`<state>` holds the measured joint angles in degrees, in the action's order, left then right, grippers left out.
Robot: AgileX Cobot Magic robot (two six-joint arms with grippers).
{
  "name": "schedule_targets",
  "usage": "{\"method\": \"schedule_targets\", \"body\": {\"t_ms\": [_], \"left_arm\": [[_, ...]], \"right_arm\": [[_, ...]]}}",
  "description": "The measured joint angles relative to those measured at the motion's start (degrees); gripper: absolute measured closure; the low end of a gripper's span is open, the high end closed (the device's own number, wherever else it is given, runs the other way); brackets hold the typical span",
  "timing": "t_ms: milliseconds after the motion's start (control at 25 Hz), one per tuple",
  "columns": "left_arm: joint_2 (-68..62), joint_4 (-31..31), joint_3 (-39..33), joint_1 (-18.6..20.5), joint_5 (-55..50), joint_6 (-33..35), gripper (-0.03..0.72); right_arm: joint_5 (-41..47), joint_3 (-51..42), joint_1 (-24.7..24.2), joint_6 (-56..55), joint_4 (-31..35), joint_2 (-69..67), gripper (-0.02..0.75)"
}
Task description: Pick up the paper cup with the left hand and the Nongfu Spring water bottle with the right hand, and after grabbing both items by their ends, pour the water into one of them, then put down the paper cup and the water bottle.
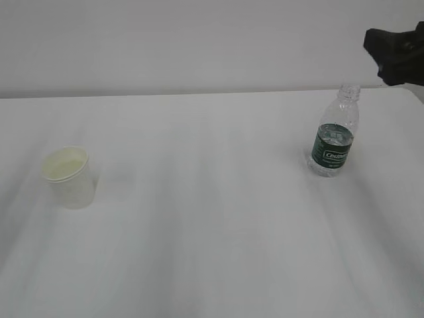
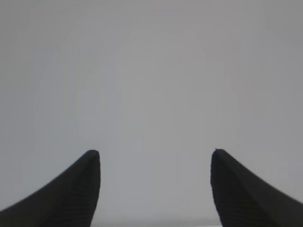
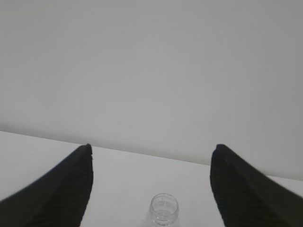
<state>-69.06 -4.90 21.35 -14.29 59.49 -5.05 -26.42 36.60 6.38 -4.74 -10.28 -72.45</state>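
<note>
The white paper cup (image 1: 69,175) stands upright at the table's left, with no gripper near it. The Nongfu Spring water bottle (image 1: 333,136) stands upright at the right, capless, with clear water inside and a dark green label. My right gripper (image 1: 392,54) hovers above and just right of the bottle's neck. In the right wrist view the right gripper (image 3: 151,149) is open, and the bottle's open mouth (image 3: 164,210) lies below, between the fingers. My left gripper (image 2: 155,152) is open and empty, facing only plain grey background; it is outside the exterior view.
A white table (image 1: 212,238) runs back to a pale wall (image 1: 199,46). Its far edge (image 3: 42,137) shows in the right wrist view. Nothing but the cup and the bottle stands on it.
</note>
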Motion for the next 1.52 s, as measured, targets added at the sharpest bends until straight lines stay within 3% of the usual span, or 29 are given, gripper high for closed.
{"method": "schedule_targets", "body": {"t_ms": [240,1080,1520], "left_arm": [[9.3,0.0,3.3,0.0,-13.2,0.0,0.171],[45.9,3.7,3.4,0.0,-60.4,-0.1,0.174],[53.5,5.6,9.7,0.0,-82.9,-0.1,0.174]], "right_arm": [[9.0,0.0,0.0,0.0,0.0,10.0,0.152],[42.0,0.0,0.0,0.0,0.1,41.9,0.152],[56.4,0.0,0.0,0.0,0.2,53.2,0.152]]}}
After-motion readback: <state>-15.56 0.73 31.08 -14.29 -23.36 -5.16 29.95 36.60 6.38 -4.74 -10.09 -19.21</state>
